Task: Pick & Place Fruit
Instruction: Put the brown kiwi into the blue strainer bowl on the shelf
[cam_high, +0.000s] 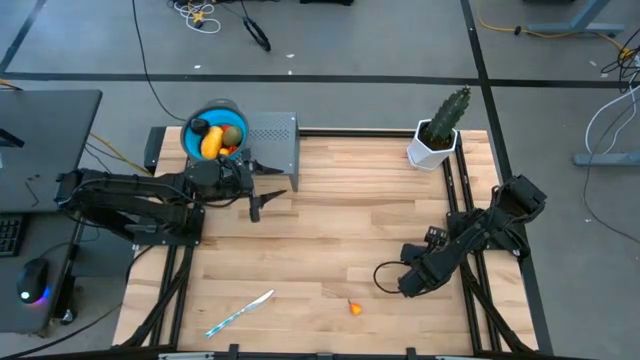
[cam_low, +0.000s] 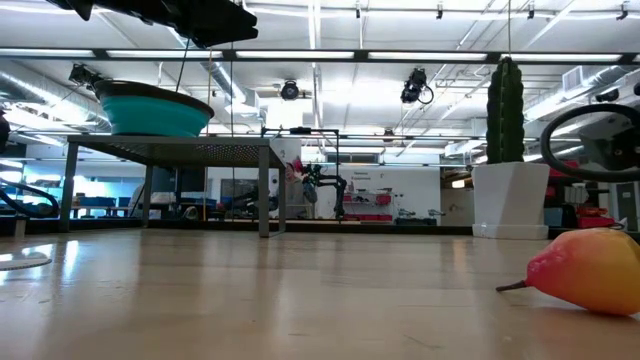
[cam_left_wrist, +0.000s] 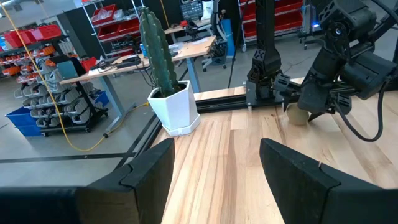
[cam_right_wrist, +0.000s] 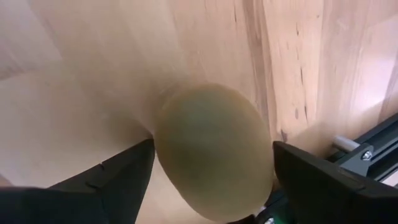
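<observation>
On my left I see the blue bowl (cam_high: 215, 112) holding the yellow-orange fruit (cam_high: 211, 144) and others, on the grey stand (cam_high: 272, 140). My left gripper (cam_high: 262, 195) hovers beside it, fingers apart, empty. A small orange-red fruit (cam_high: 355, 308) lies near the front edge. My right gripper (cam_right_wrist: 211, 180) is down, fingers against both sides of an olive-brown oval fruit (cam_right_wrist: 214, 149)

Olive-brown oval toy fruit (cam_right_wrist: 214, 152) between the black right gripper (cam_right_wrist: 211, 186) fingers; yellow-orange oblong fruit (cam_high: 211, 143) in the teal-blue bowl (cam_high: 192, 131)
</observation>
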